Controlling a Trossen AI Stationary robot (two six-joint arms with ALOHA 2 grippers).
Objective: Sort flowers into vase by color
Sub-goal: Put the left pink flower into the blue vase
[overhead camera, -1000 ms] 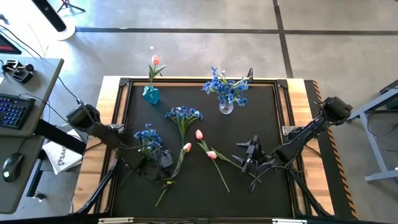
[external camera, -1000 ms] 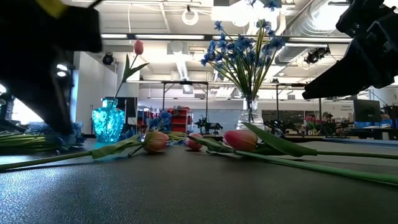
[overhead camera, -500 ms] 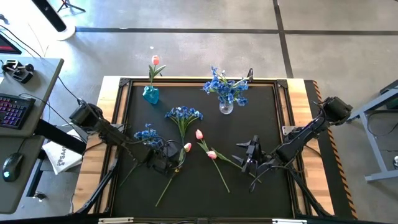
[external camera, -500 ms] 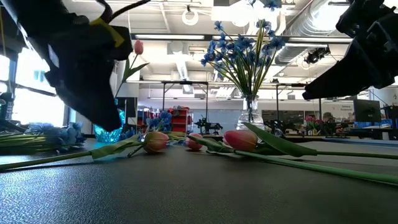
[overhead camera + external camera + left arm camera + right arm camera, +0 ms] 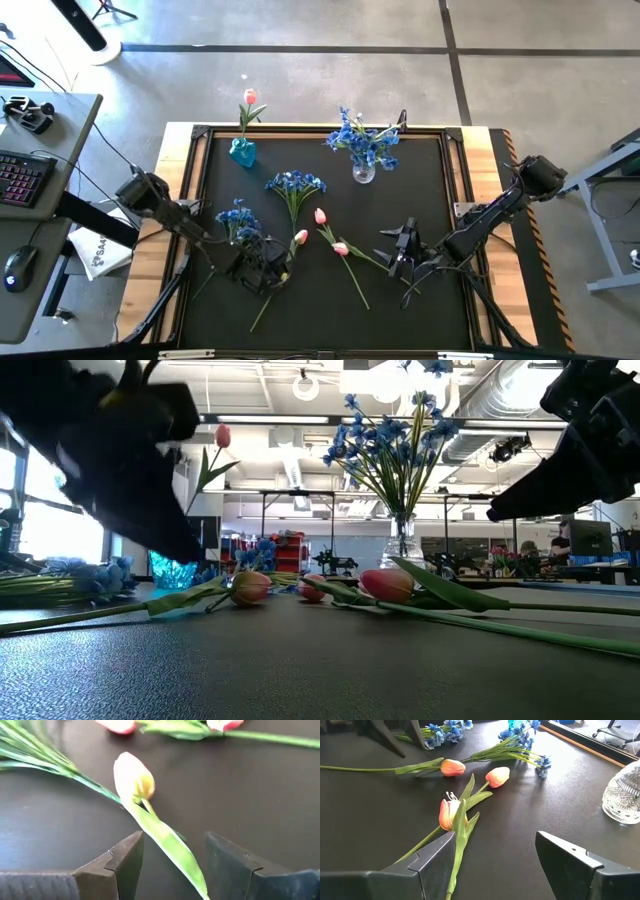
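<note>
My left gripper (image 5: pixel 268 268) (image 5: pixel 172 857) is open just over the table. Its fingers stand on either side of the leaf and stem (image 5: pixel 167 842) of a pink tulip (image 5: pixel 301 237) (image 5: pixel 132 775) that lies flat; I see no touch. Two more pink tulips (image 5: pixel 320 215) (image 5: pixel 340 248) lie beside it. Blue bunches (image 5: pixel 295 184) (image 5: pixel 238 218) lie on the mat. A teal vase (image 5: pixel 242 152) holds one pink tulip (image 5: pixel 249 97), and a clear vase (image 5: pixel 364 172) holds blue flowers (image 5: pixel 360 135). My right gripper (image 5: pixel 400 250) (image 5: pixel 495 855) waits open near a tulip (image 5: pixel 447 814).
The black mat has a raised frame (image 5: pixel 320 130) and wooden borders (image 5: pixel 160 240) on either side. The vases stand near the far edge. A desk with a keyboard (image 5: pixel 20 178) and mouse sits to the left of the table. The near middle of the mat (image 5: pixel 320 320) is bare.
My left gripper has moved toward the table's right, away from the nearer blue bunch and over the stem of the pink tulip. The flowers and my right arm have stayed where they were.
</note>
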